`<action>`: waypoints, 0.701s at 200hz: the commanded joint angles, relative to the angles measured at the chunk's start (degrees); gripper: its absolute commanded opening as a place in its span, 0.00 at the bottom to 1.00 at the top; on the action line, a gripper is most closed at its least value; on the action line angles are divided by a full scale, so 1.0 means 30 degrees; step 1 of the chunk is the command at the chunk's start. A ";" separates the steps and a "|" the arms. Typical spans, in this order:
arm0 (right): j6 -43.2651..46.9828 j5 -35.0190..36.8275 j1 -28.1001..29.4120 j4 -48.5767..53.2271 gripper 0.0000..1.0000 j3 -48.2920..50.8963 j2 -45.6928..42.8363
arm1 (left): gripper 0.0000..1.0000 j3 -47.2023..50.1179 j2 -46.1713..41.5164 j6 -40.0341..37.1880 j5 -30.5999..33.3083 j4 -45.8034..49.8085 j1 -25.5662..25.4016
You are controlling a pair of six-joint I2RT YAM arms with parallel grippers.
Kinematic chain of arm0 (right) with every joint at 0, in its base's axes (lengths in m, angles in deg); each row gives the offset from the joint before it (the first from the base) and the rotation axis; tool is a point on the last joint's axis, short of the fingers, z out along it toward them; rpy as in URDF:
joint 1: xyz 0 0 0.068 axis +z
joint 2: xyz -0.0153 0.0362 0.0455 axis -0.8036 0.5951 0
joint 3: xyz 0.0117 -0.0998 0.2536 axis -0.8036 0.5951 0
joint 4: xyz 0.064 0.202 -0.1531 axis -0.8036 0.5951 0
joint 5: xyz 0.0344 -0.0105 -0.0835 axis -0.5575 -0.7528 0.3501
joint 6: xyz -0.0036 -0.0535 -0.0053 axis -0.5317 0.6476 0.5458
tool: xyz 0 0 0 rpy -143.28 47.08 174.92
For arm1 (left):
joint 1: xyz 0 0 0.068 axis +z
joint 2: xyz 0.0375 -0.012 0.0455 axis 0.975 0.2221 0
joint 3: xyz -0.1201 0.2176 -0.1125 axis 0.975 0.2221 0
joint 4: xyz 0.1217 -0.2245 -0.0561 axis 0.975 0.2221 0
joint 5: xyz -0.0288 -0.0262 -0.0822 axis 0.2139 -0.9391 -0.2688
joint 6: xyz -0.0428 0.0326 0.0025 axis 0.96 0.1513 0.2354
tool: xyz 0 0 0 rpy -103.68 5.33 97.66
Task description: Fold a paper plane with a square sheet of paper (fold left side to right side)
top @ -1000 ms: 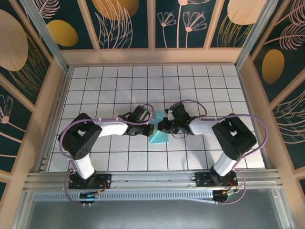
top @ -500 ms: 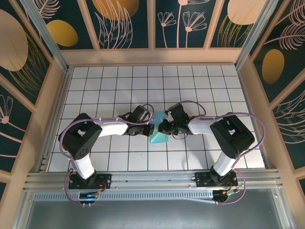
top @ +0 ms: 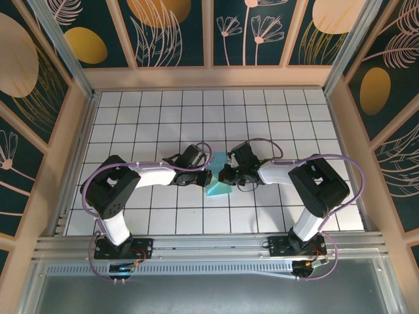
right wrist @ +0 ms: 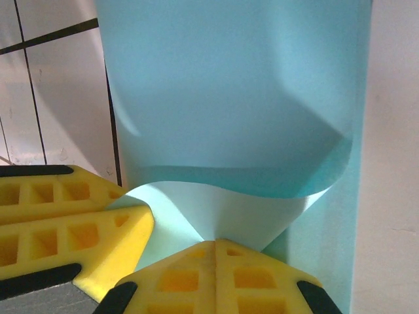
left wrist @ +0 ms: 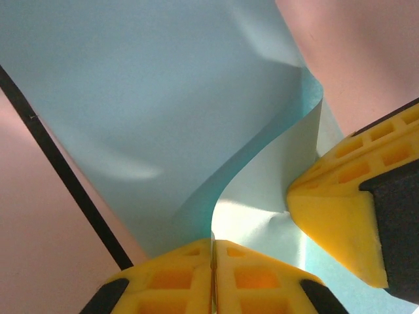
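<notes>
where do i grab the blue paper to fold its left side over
Pinch the square sheet of paper at its lifted, curled edge, coming in low from the side. Elsewhere it lies flat, leaving nothing to close on; the left end effector and right end effector are shut on that edge.

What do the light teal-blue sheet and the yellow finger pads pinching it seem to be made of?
The light teal-blue sheet looks like thin matte paper: it curls smoothly, holds soft creases and shows no gloss. The yellow finger pads look like moulded plastic or rubber, with square recesses and a dull sheen; which one, I cannot tell.
</notes>
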 commanded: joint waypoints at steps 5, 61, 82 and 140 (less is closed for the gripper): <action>0.0202 0.0527 0.0134 0.0514 0.00 0.0243 0.0093 | 0.16 -0.0096 -0.1029 0.0255 0.1172 0.0882 0.0097; 0.0185 0.0387 0.0124 0.0187 0.00 0.0275 -0.0073 | 0.25 -0.0261 -0.3741 0.0912 0.1383 0.2544 0.0100; 0.0157 0.0332 0.0129 0.0107 0.00 0.0275 -0.0084 | 0.14 0.0584 -0.4518 0.1975 -0.0416 0.1984 0.0097; 0.0141 0.0241 0.0165 -0.0020 0.00 0.0388 -0.0045 | 0.05 0.3279 -0.4909 0.5751 -0.5276 -0.2454 0.0020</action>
